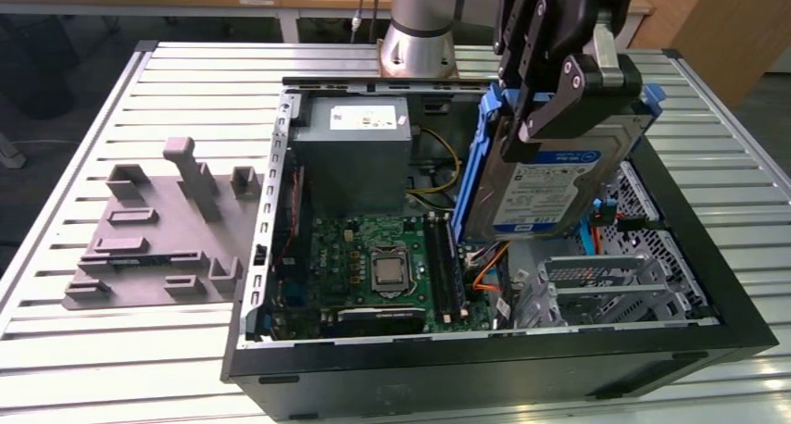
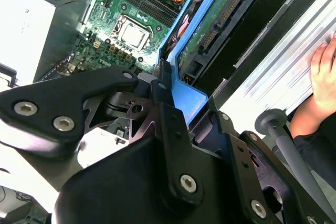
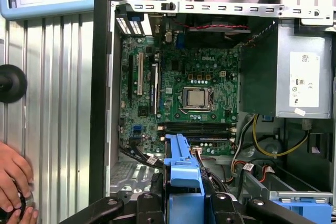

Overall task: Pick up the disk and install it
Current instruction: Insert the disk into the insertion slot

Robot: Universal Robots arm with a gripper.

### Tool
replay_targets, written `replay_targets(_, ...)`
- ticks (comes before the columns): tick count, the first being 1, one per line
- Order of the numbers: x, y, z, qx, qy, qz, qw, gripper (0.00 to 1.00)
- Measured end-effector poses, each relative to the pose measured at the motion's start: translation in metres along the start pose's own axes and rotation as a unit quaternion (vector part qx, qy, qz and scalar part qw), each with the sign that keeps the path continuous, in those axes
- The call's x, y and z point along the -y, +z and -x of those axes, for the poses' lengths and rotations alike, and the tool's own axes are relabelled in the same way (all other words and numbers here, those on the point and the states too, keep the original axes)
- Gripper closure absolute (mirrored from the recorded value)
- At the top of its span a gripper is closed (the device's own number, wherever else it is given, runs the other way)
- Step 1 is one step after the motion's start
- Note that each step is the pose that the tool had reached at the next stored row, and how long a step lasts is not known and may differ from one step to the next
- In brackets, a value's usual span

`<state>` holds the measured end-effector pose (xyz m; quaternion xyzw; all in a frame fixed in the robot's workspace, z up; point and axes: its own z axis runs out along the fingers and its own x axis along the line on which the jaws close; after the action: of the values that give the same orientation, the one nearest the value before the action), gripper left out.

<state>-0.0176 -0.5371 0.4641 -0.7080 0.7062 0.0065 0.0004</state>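
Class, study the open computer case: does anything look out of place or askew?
Yes: the disk hangs tilted over the case, clamped in the pincer, not seated. A hand rests on the table beside it.

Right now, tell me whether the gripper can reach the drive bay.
Probably yes. The gripper, shut on the disk, hangs over the open case; only cables sit beside the bay, nothing else above it.
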Motion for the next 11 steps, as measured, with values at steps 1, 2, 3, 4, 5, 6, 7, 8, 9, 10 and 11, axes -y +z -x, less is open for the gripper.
replay_targets(1, -0.0001, 0.0, 0.0002, -0.0001, 0.0, 0.0, 1.0, 0.64)
replay_targets(2, -0.0001, 0.0, 0.0003, 0.0, 0.0, 0.0, 1.0, 0.64)
replay_targets(3, -0.0001, 0.0, 0.0003, -0.0001, 0.0, 0.0, 1.0, 0.64)
replay_targets(4, -0.0001, 0.0, 0.0004, -0.0001, 0.0, 0.0, 1.0, 0.64)
replay_targets(5, -0.0001, 0.0, 0.0004, -0.0001, 0.0, 0.0, 1.0, 0.64)
replay_targets(6, 0.0, 0.0, 0.0004, -0.0001, 0.0, 0.0, 1.0, 0.64)
replay_targets(7, 0.0004, -0.0001, 0.0004, -0.0001, 0.0, 0.0, 1.0, 0.64)
replay_targets(8, 0.0011, 0.0, 0.0004, -0.0001, 0.0, 0.0, 1.0, 0.64)
replay_targets(9, 0.002, 0.0, 0.0004, -0.0001, 0.0, 0.0, 1.0, 0.64)
replay_targets(10, 0.0028, -0.0001, 0.0003, -0.0001, 0.0, 0.0, 1.0, 0.64)
replay_targets(11, 0.0032, -0.0001, 0.0003, -0.0001, 0.0, 0.0, 1.0, 0.64)
